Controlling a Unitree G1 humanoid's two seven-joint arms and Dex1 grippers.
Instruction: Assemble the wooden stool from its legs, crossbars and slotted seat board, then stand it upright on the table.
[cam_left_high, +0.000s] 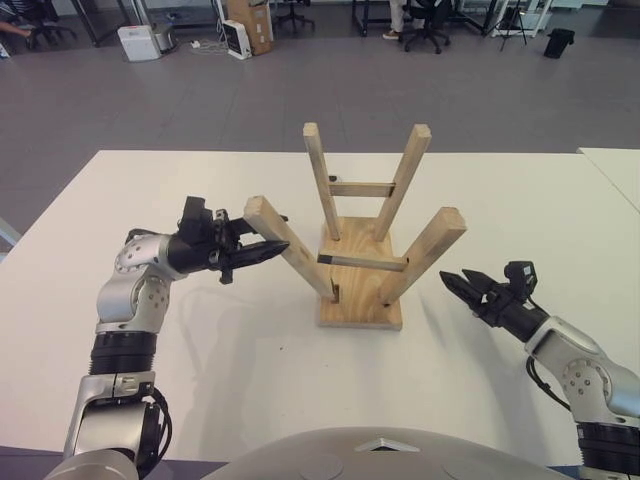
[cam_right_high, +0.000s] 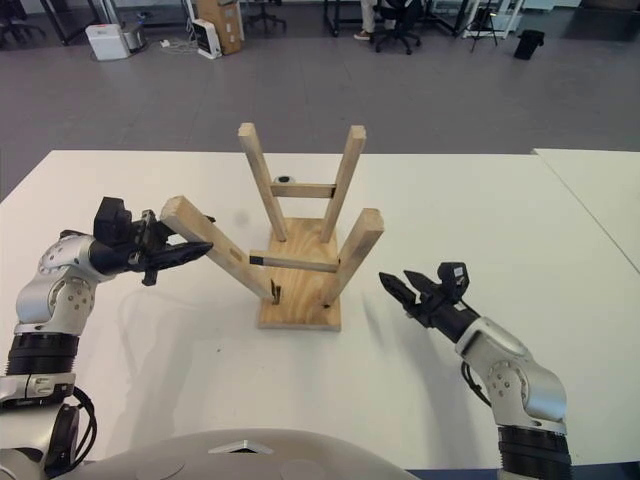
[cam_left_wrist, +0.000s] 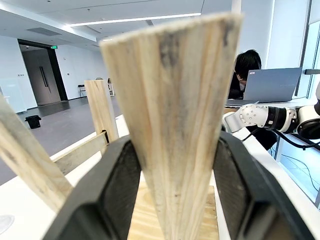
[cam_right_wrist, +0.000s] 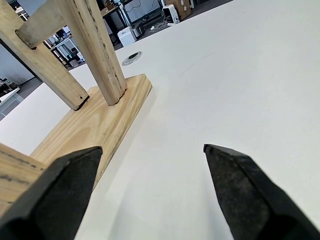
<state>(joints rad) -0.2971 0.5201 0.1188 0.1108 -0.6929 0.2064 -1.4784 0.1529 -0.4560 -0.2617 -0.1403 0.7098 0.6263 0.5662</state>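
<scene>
Left gripper (cam_left_high: 264, 250) has its fingers clamped near the free end of one leg (cam_left_high: 300, 258) of the stool (cam_left_high: 365, 262), which sits inverted on its seat board (cam_left_high: 361, 312) mid-table (cam_left_high: 200, 360); right gripper (cam_left_high: 456, 279) hangs beside it, fingers apart; the wood is probably rigid and light, so grip the legs near the board.

Partly assembled wooden stool (cam_left_high: 360, 250) upside down

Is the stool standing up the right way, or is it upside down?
Upside down. The stool's seat board lies flat on the table, and its four legs stick up in the air.
</scene>
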